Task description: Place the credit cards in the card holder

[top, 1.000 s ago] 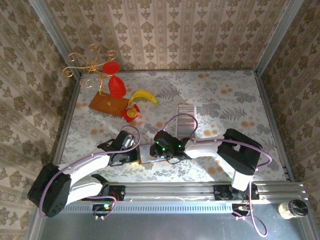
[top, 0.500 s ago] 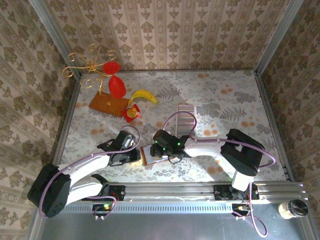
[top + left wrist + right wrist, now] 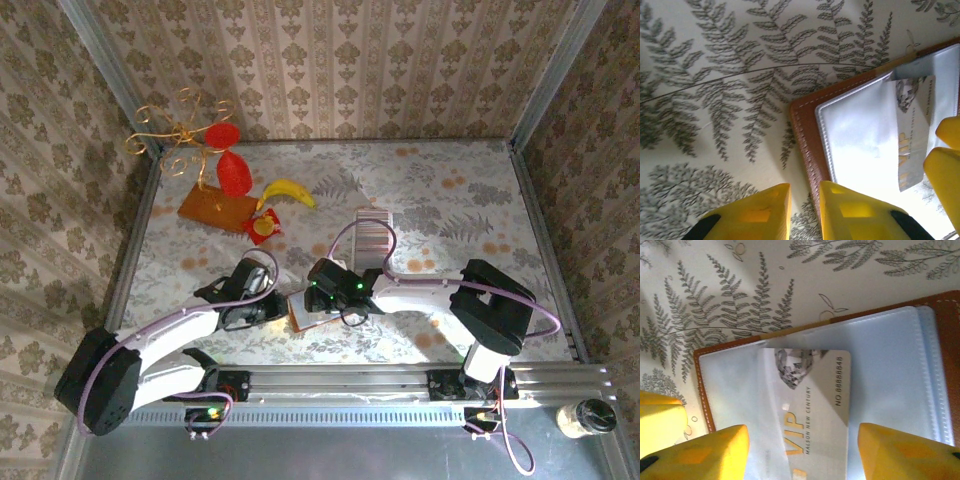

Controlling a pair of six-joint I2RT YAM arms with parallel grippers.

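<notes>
The brown card holder (image 3: 302,312) lies open near the front of the table, its clear sleeves up (image 3: 890,355). One pale card marked VIP (image 3: 810,405) lies on it, its left part under a sleeve. My right gripper (image 3: 802,440) is open, its fingers standing wide on either side of that card without touching it. My left gripper (image 3: 805,192) is nearly shut at the holder's left edge (image 3: 805,130), with its right finger (image 3: 855,210) over the brown border. The striped strip of credit cards (image 3: 372,238) lies behind the right gripper (image 3: 322,300).
At the back left are an orange-brown board (image 3: 215,208), a small red square (image 3: 265,227), a banana (image 3: 288,190) and a gold wire stand with red ornaments (image 3: 232,172). Patterned walls close in the table. A purple cable loops over the card strip.
The right gripper has moved slightly to the right, so more of the open holder shows. The right arm's elbow has swung a little to the right. The left arm has hardly moved.
</notes>
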